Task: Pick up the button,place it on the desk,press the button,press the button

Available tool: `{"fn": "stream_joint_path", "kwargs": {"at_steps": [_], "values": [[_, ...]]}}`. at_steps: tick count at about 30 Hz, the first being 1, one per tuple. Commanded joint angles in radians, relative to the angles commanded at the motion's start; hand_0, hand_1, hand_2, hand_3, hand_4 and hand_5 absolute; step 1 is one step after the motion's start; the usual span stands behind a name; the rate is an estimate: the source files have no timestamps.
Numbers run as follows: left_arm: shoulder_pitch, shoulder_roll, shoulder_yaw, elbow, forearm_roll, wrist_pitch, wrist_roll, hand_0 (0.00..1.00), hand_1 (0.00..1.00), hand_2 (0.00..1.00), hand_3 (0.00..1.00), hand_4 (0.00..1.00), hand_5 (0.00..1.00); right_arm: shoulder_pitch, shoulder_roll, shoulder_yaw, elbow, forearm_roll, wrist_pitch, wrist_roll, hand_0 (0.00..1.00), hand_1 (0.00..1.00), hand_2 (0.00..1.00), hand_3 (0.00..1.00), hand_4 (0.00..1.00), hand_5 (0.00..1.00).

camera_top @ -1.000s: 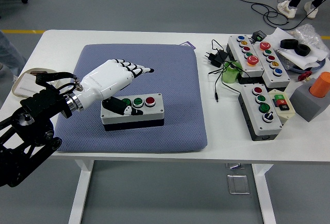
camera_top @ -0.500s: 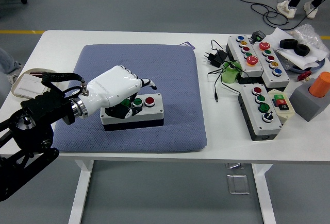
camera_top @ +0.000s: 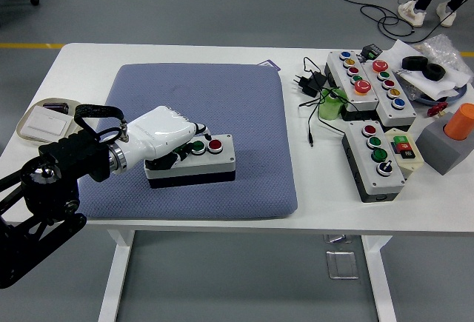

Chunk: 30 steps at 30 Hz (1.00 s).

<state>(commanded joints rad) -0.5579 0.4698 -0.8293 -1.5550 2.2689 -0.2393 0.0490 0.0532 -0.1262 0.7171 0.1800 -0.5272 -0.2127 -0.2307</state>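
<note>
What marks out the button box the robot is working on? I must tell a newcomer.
Find the blue-grey cushion on the white table. The button box lies alone on it under the left hand; the other boxes sit on bare table at right.

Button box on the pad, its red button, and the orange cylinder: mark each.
button box (camera_top: 215, 165), head view, front right wall
red button (camera_top: 215, 144), head view, its cap
orange cylinder (camera_top: 461, 121), head view, its side

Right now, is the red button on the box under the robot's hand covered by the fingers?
No. The red button shows clear at the right of the left hand, which lies over the box's left part.
</note>
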Motion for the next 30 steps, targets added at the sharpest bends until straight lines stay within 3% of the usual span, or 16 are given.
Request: {"fn": "stream_joint_path", "kwargs": {"at_steps": [21,30], "values": [[-0.001,0.010,0.016,0.022,0.000,-0.049,0.012,0.112,0.002,0.012,0.741,0.262,0.002,0.000,0.000,-0.001,0.000,0.001,0.000,0.000,0.627,0.477,0.539,0.582,0.279,0.022],[-0.009,0.012,0.032,0.040,0.000,-0.100,0.026,0.113,0.002,0.012,0.738,0.269,0.002,-0.003,0.001,0.004,0.000,-0.003,-0.001,-0.001,0.627,0.477,0.539,0.582,0.280,0.022]]}}
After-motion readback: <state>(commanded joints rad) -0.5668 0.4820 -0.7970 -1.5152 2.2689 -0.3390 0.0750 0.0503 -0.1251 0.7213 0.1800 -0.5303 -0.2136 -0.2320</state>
